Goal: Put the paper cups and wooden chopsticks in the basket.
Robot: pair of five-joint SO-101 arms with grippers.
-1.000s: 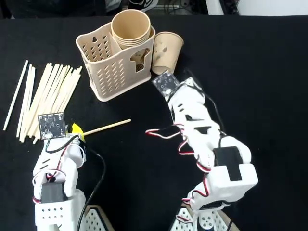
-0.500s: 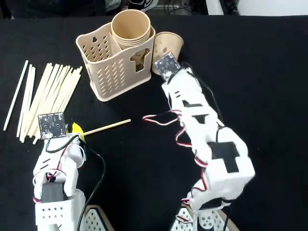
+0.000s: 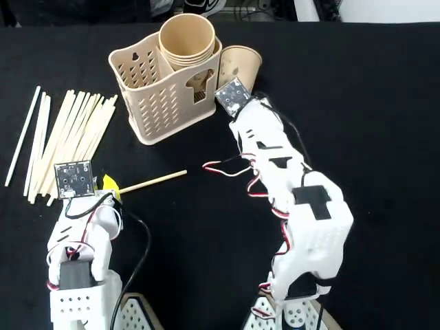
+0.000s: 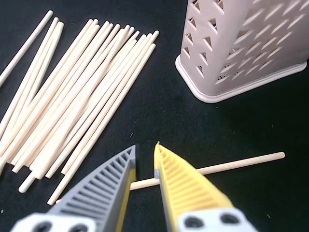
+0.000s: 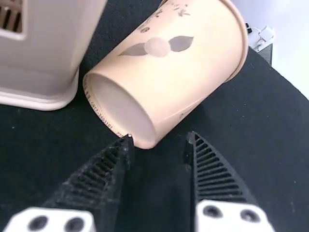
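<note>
Black cloth covered the desk [image 3: 371, 103]. The beige perforated basket [image 3: 148, 96] stood upright at the far centre of the desk. The stacked paper cups [image 3: 187, 38] sat upright in its far right compartment, mouths facing up. The near left compartment of the basket showed no contents in the high view.

The loose paper cup [image 3: 240, 65] lay on its side on the desk, just beside the right wall of the basket, its mouth towards the far side and its base towards the near side. The right pincer [image 5: 159, 140] was released, with its jaws spread. It was positioned at the base end of the loose paper cup, with one jaw tip at the base rim and the other jaw clear of the cup.

The chopstick bundle [image 3: 69, 141] lay flat on the desk, left of the basket, fanned out and running from near left to far right. One stick lay slightly apart along the left edge of the bundle.

The single chopstick [image 3: 155, 181] lay near the basket on its near side, its left end beside the bundle, pointing right and slightly far. The left pincer [image 4: 145, 181] was shut above the single chopstick, with the stick passing beneath the grey jaw and the yellow jaw.
</note>
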